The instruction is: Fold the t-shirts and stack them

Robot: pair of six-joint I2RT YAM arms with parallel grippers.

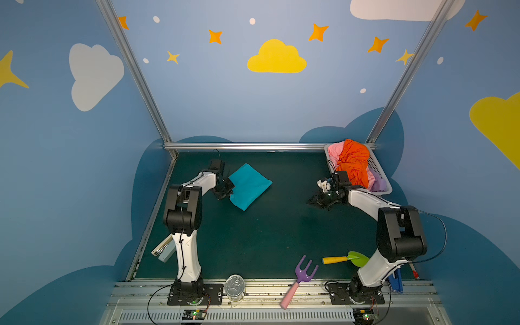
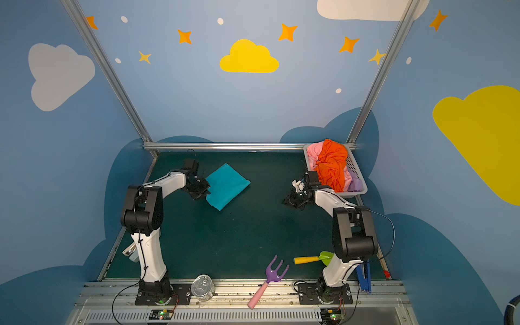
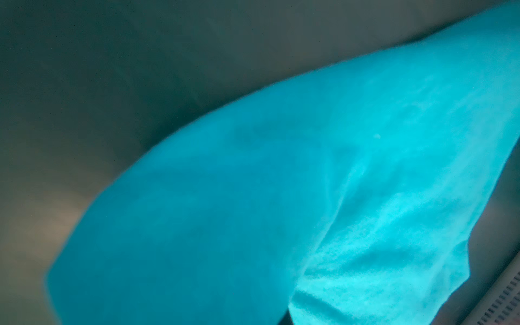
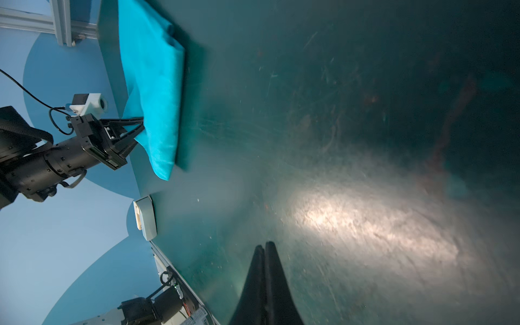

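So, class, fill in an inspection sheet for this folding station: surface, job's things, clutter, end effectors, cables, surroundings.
Surface: dark green mat, scuffed, bare in the middle.
Job's things: teal t-shirt folded on the mat; orange t-shirt, pink t-shirt and lilac t-shirt heaped unfolded in the white basket.
Clutter: stapler, tin can, toy fork, toy shovel, blue clip, all near the edges.
End effectors: left end effector shut on the teal t-shirt's edge; right end effector shut, empty, low over the mat.
Cables: black cable loops free of the cloth.
Surroundings: blue walls with clouds and stars; aluminium frame.
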